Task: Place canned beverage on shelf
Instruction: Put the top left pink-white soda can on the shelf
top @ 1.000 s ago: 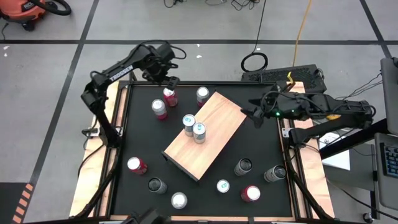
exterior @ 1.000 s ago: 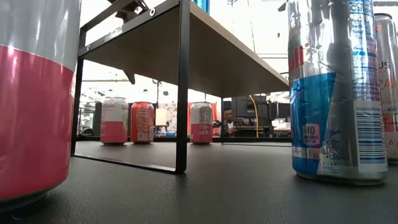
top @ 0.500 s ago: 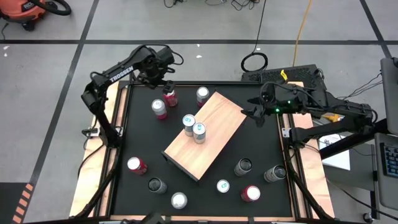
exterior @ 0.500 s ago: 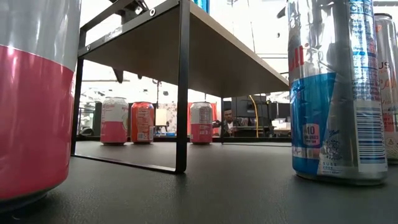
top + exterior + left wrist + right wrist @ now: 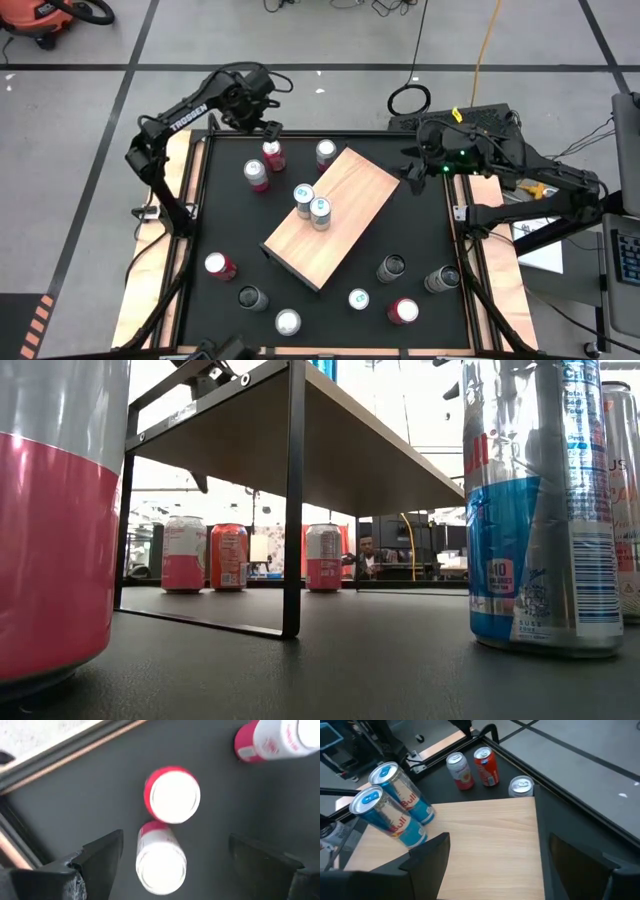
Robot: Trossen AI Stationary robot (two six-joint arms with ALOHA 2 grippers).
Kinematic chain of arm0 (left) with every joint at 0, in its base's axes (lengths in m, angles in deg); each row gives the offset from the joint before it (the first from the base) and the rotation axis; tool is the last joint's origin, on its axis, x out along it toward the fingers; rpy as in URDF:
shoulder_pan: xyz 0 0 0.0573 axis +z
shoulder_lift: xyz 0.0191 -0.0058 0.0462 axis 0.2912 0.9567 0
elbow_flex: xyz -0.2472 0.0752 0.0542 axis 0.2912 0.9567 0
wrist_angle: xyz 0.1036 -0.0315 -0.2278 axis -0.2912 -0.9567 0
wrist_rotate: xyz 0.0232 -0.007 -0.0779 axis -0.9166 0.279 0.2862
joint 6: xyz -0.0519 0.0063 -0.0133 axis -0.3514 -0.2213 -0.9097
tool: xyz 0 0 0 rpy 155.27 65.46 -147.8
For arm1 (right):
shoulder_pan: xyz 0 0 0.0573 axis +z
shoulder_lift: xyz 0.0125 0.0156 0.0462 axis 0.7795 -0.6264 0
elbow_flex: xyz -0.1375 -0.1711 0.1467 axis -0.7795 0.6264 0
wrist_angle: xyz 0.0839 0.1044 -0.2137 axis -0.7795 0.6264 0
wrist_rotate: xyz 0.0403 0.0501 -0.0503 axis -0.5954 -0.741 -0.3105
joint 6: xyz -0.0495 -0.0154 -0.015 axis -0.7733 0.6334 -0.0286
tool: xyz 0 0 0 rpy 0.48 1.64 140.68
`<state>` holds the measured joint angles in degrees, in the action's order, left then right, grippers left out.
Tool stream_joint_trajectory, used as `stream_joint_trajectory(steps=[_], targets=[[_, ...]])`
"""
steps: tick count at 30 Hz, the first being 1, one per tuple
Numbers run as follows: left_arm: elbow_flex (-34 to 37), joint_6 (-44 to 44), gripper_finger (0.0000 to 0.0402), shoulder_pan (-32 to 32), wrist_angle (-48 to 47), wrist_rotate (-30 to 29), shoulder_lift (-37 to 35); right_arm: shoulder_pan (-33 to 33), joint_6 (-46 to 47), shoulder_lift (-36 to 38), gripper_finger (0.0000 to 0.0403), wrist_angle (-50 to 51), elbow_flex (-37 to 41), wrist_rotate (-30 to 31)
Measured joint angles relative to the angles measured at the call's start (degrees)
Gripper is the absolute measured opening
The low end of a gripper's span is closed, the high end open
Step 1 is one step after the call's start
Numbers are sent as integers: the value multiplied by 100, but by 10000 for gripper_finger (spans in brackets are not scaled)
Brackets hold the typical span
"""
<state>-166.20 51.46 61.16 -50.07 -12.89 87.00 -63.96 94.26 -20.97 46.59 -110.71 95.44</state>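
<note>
The shelf (image 5: 345, 200) is a light tan board on black legs, set slantwise mid-table; two blue-and-silver cans (image 5: 312, 203) stand on it. A red can (image 5: 273, 153), a pink-and-white can (image 5: 257, 175) and another pink-and-white can (image 5: 326, 152) stand on the black tabletop by the far edge. My left gripper (image 5: 264, 126) is open and empty, high above the red can (image 5: 172, 795) and the pink-and-white can (image 5: 161, 862). My right gripper (image 5: 408, 172) is open and empty above the shelf's far right end (image 5: 490, 830).
Several more cans stand on the near half of the table, among them a pink one (image 5: 219, 265), a red one (image 5: 403, 310) and dark ones (image 5: 390, 267). The table has a raised wooden rim (image 5: 190, 200). In the low view a pink can (image 5: 50, 520) and a blue can (image 5: 540, 510) stand close.
My left gripper has stayed about where it was. My right gripper has gone toward the far edge, staying open. The cans and the shelf have kept still.
</note>
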Motion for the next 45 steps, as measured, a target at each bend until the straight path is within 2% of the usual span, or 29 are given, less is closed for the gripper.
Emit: stream_joint_trajectory(steps=[11,14,17,24,32,40,45], targets=[[3,219,358,93,285,57,78,-255,2,-2,312,-2,0,-147],[9,225,358,69,-56,217,111,-263,81,-2,312,-3,0,-147],[9,168,358,5,-640,67,96,-261,201,-2,312,-3,0,-147],[36,188,358,-18,-940,164,93,-261,347,-2,312,-3,2,-138],[901,16,358,-237,-755,165,-360,-261,346,-4,312,-1,2,-91],[1790,-626,358,-382,94,11,-806,-261,140,-4,312,-22,2,329],[1994,-828,358,-431,403,56,-863,-261,113,-4,312,-27,2,329]])
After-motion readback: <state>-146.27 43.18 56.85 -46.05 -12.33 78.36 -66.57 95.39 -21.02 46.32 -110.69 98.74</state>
